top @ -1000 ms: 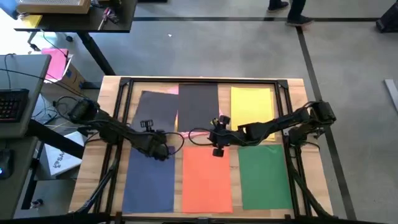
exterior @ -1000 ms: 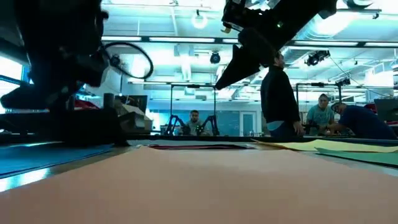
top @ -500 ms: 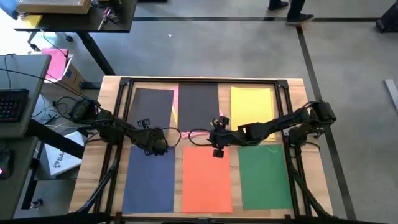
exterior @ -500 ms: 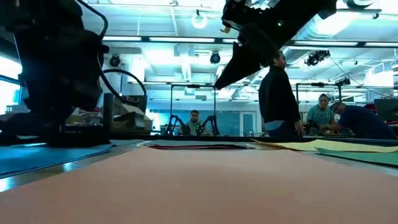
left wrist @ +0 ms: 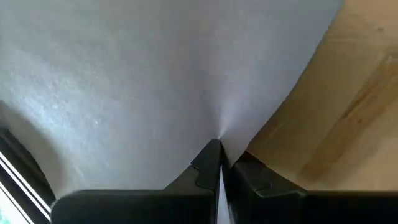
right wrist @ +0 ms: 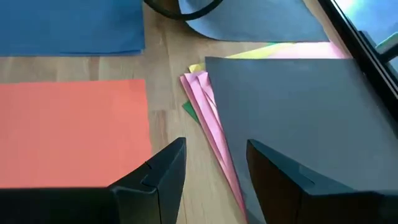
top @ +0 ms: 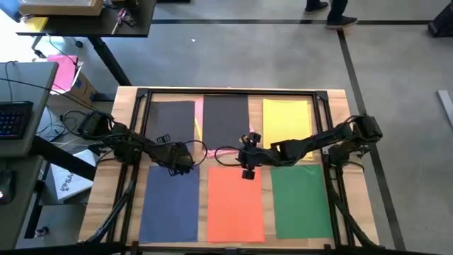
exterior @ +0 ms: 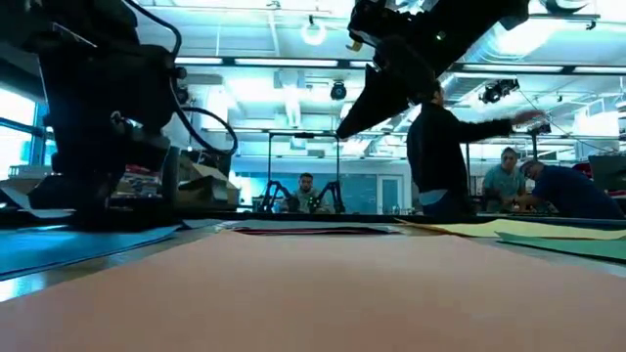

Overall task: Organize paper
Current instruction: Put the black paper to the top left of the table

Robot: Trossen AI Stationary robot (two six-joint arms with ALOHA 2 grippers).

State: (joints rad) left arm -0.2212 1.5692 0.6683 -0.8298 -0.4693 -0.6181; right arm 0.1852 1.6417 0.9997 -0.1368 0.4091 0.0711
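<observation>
Coloured sheets of paper lie flat in two rows on the wooden table: a dark grey sheet [top: 170, 122], a second dark grey sheet [top: 226, 117] on a stack showing pink [right wrist: 211, 118], yellow and green edges, and a yellow sheet [top: 287, 120] along the far side; blue [top: 170, 205], orange [top: 235, 205] and green [top: 301, 202] along the near side. My left gripper [top: 180, 161] is shut on the far left grey sheet. My right gripper [right wrist: 214, 165] hovers open over the middle stack's near edge, touching nothing. My left gripper pinches the dark grey sheet's near edge [left wrist: 219, 138] between its two fingers, toward the near right corner. The fingers come slanting from the near side. The paper puckers at the pinch and curves up there [right wrist: 249, 22]; the rest of the sheet lies on the table.
A black frame [top: 230, 92] runs round the table top. Bare wood [top: 205, 159] shows between the rows. Left of the table stand a desk with a keyboard [top: 10, 117] and a box with a bright pink sheet [top: 62, 71]. People stand in the room beyond.
My left gripper has gone toward the table's far edge, staying shut on the dark grey sheet. The sheet has slid toward the left edge, off the middle stack, and has turned from skewed to square with the table, uncovering the pink and yellow edges.
</observation>
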